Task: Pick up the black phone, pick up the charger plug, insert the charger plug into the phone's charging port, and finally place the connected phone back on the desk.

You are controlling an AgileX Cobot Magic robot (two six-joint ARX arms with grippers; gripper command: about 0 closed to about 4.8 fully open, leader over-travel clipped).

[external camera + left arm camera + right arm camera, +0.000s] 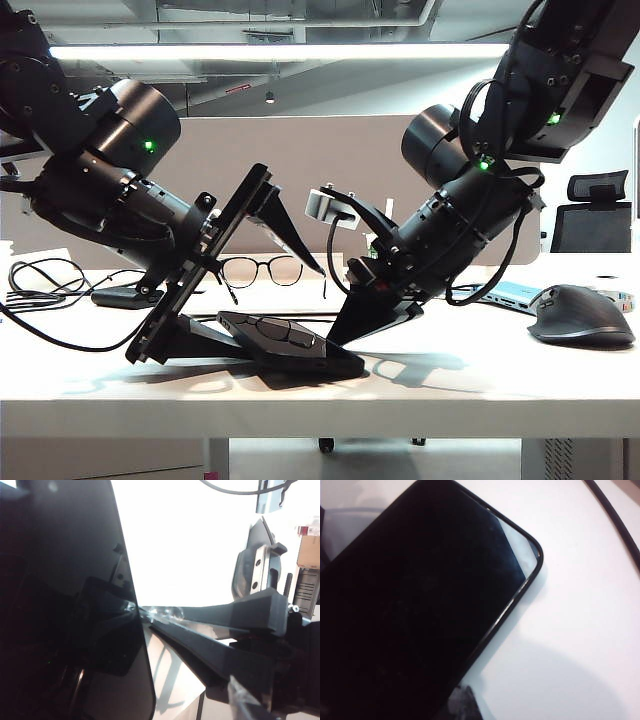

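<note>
The black phone is found lying screen-up on the desk, close to the front edge and about midway along it; it has not yet been lifted off the desk. The left gripper is held over the phone's left end with its jaws spread as wide as they go, one finger down low under the phone's raised end and the other raised well clear, so nothing is gripped; this is judged to be a stance for taking the phone. The right gripper is brought down at the phone's right side with its jaws fully closed, tips at the phone's edge. The plug is not pinched there. The desk is white, smooth and strongly lit. A pair of glasses is noted toward the back edge, a mouse toward the right edge and loose cables toward the left. A partition, an office chair and a ceiling strip light are seen behind.
</note>
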